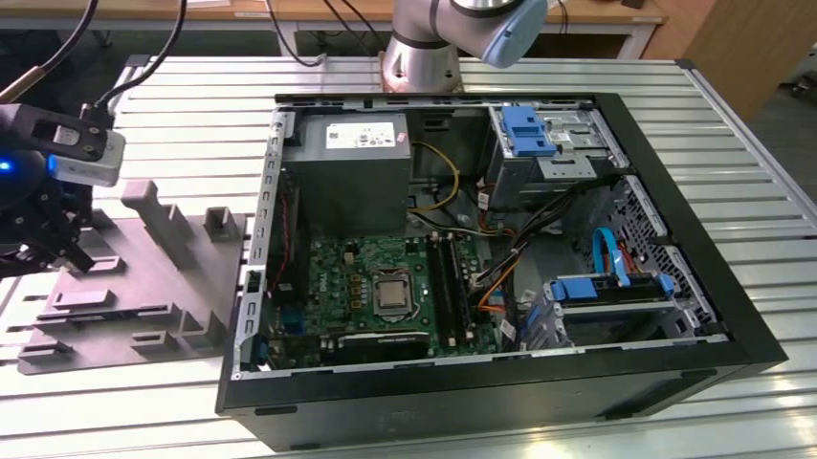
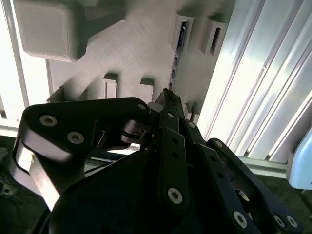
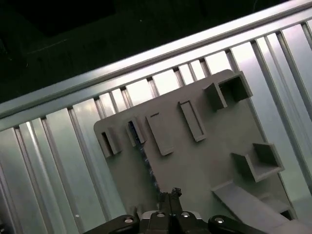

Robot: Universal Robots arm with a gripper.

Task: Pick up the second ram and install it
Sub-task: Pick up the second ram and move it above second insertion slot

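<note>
You're at the pickup step: your gripper [image 3: 170, 192] is closed a little above the second ram [image 3: 144, 156], edgewise in the grey tray [image 3: 204, 161], nine o'clock from the case [image 1: 511, 382]. Lifting calls for a straight pull.

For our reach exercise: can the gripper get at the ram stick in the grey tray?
Probably yes. The gripper is a little above the ram stick, which stands on edge in the grey tray, and nothing lies between them.
</note>
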